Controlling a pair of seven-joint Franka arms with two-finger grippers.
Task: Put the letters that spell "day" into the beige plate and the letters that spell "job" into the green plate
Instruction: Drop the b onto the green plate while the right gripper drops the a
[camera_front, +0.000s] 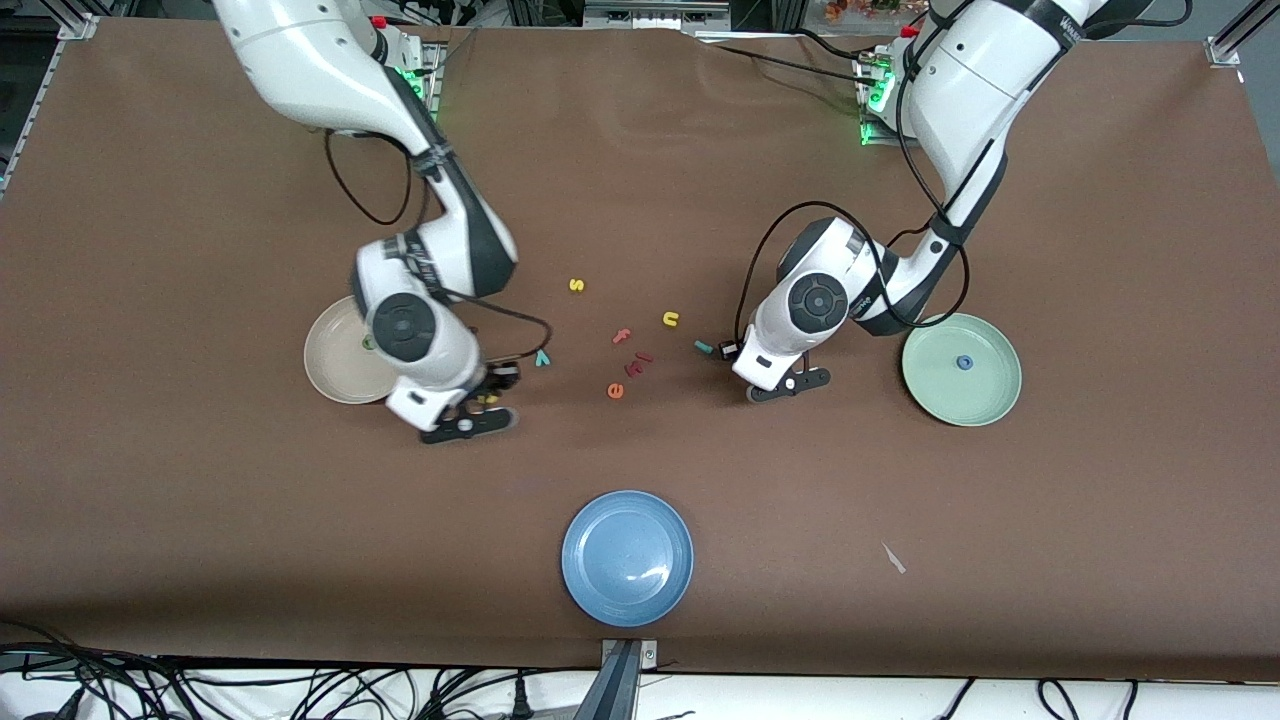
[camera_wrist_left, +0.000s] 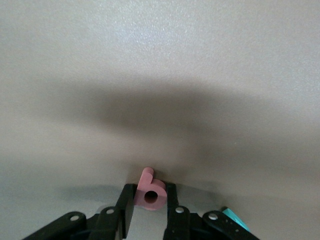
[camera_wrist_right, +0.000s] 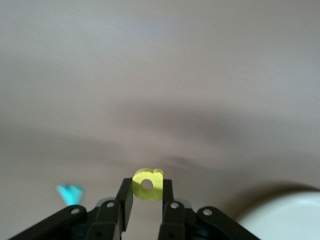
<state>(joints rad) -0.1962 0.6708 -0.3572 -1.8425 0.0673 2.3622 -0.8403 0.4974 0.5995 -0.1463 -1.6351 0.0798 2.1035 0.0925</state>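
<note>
Blue plate (camera_front: 627, 558) sits nearest the front camera and takes no part in the sorting. Using it as the landmark, the two grippers work farther from the camera than it, one toward each end of the table. The right gripper (camera_wrist_right: 146, 200), toward the right arm's end and beside the beige plate (camera_front: 335, 365), pinches the yellow "a" (camera_wrist_right: 148, 185) between its fingers, a short carry from its dish. The left gripper (camera_wrist_left: 150, 210), toward the left arm's end, pinches the pink-red "b" (camera_wrist_left: 149, 192), with the green plate (camera_front: 962, 369) close by, already holding the blue "o" (camera_front: 964, 363). Farther again from the blue plate lie the teal "y" (camera_front: 542, 357) and teal "j" (camera_front: 703, 347), each near its own arm. Among them are the orange "e" (camera_front: 615, 391), pink "f" (camera_front: 622, 336), yellow "u" (camera_front: 670, 319) and yellow "s" (camera_front: 576, 285), spares.
</note>
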